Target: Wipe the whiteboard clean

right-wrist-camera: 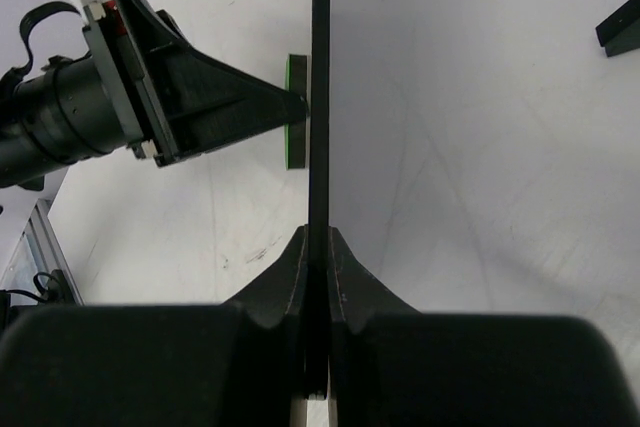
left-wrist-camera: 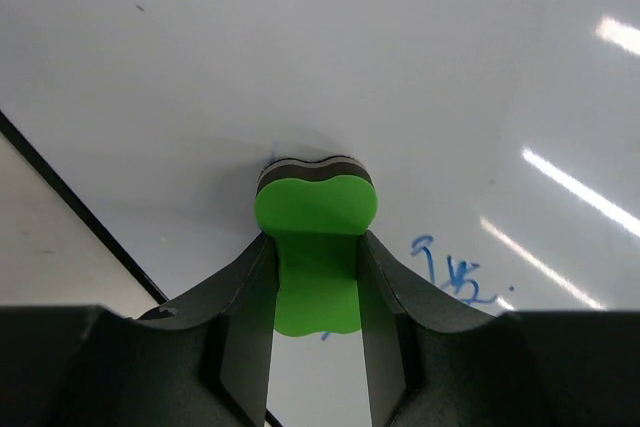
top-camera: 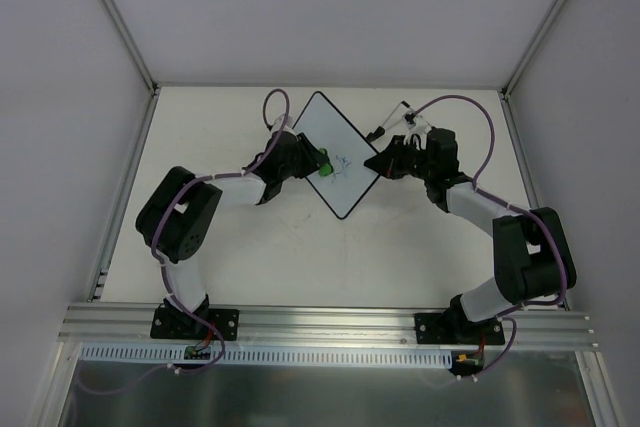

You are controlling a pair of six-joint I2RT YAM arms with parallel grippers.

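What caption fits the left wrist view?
Left gripper holds the green eraser against the whiteboard, beside blue scribbles.

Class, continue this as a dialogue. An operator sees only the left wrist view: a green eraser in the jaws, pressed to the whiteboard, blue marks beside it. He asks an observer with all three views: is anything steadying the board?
Observer: Yes, the right gripper is shut on the edge of the whiteboard.
Operator: Which part of it?
Observer: Its right-hand corner in the top view, where the board sits as a diamond.
Operator: Any ink outside my frame?
Observer: None visible from above, only the blue scribble just right of the eraser.
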